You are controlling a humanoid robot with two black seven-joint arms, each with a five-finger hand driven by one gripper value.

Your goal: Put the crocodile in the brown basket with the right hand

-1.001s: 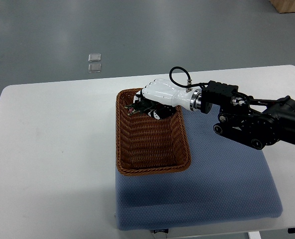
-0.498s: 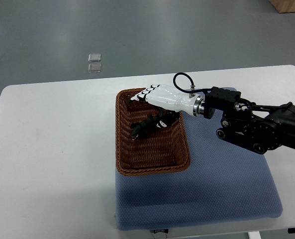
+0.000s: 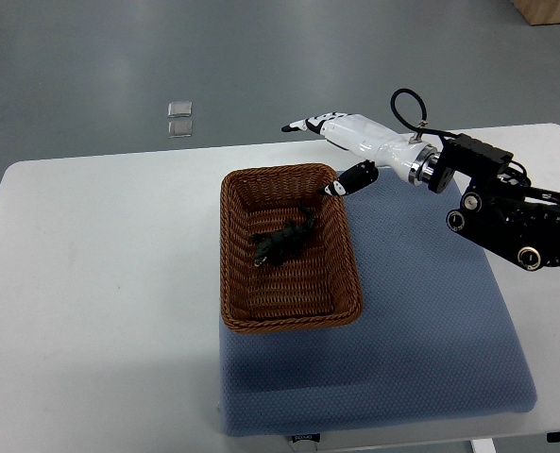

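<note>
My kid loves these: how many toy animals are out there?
1: the crocodile lies inside the brown basket, near its middle. No other shows, and the basket's floor is in plain view.

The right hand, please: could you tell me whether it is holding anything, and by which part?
Nothing is held. The right hand is open, fingers extended, near the brown basket's far right corner; the crocodile lies loose inside the basket.

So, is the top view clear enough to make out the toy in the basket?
Top view: soft, even light, no glare; white right hand sharp; the small dark toy crocodile in the brown woven basket is only a low-contrast silhouette.
</note>
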